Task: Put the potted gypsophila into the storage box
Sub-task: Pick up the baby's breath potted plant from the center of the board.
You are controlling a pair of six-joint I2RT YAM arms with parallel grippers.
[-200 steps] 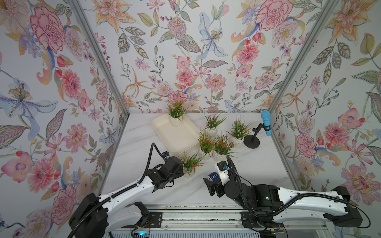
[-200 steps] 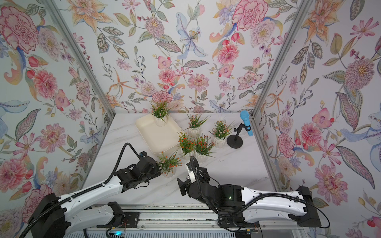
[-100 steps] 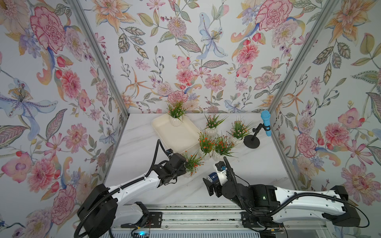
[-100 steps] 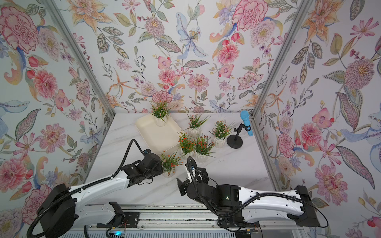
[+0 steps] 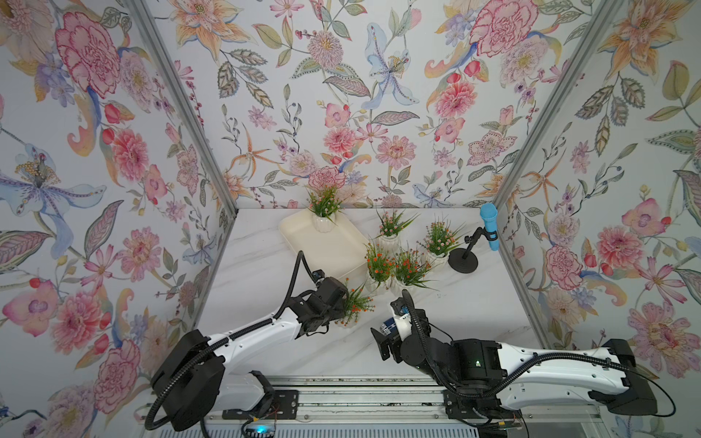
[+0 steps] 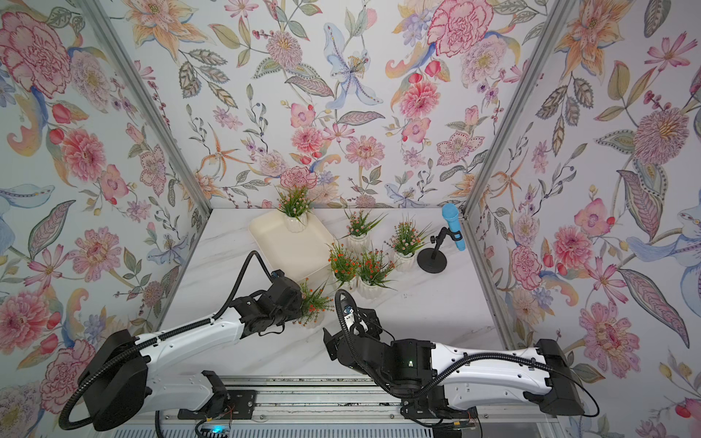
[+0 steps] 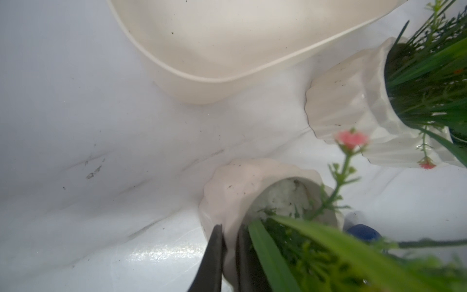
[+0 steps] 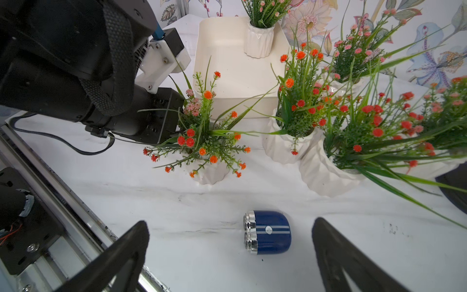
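The storage box (image 5: pixel 333 258) floor is bare save one pot (image 5: pixel 323 225) in its far corner, and the table (image 5: pixel 250 273) to its left is open. On its right two orange-flowered pots (image 5: pixel 378 267) stand close, sprigs spreading wide, with pink-flowered pots (image 5: pixel 390 227) and a microphone stand (image 5: pixel 462 261) behind; the near pot (image 8: pixel 212 174) and a blue shaver (image 8: pixel 267 232) occupy the front.

Boxed in on three sides by panels papered in a pale floral print (image 5: pixel 360 94): large pink, orange and blue blooms, grey-green leaves. Joined at both rear corners by slim grey metal strips (image 5: pixel 182 102). Floored by a white marble-look tabletop (image 5: pixel 474 303) with faint grey veins, edged in front by a silver aluminium rail (image 5: pixel 360 398). Lit softly and evenly, with a mild sheen on the tabletop in the left wrist view.
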